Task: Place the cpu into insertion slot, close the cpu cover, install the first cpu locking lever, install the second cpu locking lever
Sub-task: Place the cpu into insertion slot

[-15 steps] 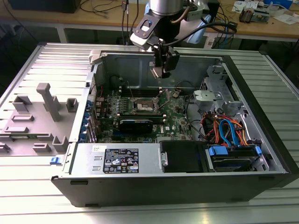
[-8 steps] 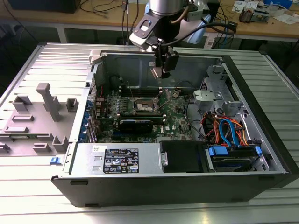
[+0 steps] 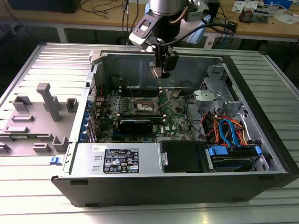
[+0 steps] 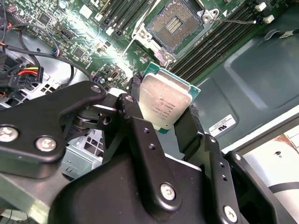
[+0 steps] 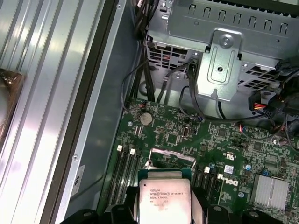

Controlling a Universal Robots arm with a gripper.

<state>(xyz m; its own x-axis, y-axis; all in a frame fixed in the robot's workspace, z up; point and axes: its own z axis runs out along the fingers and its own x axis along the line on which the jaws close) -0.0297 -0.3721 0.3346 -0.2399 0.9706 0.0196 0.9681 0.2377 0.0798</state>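
- While the gripper (image 3: 161, 70) hangs over the open computer case (image 3: 163, 191), its two black fingers (image 4: 187, 128) are drawn in on the cpu (image 4: 161, 95) and pinch it by two opposite edges.
- Both wrist views show the chip's silver-grey top turned toward the cameras, with the green edge of its board showing round the metal. In the first wrist view the cpu (image 5: 164, 203) sits between the fingertips.
- The cpu is held in the air above the motherboard (image 3: 175, 119) and touches only the fingers.
- In the exterior view the insertion slot (image 3: 144, 105) lies at about 7 o'clock from the gripper, down on the board and apart from the chip.
- In the second wrist view the insertion slot (image 4: 175, 23) is uncovered, with its dark pin field bare inside the silvery frame.
- Long black memory slots (image 4: 219, 37) run just beside that frame.
- In the exterior view a long black card with a heatsink (image 3: 135, 125) lies at 6 o'clock of the slot, just beside it.
- A metal drive cage (image 3: 210, 95) stands at about 4 o'clock from the gripper.
- Blue and orange cables (image 3: 229, 133) bunch at about 4 o'clock of the slot, well apart from it.
- A grey moulded tray (image 3: 37, 116) lies at 9 o'clock of the case on the ribbed metal table (image 3: 46, 205).
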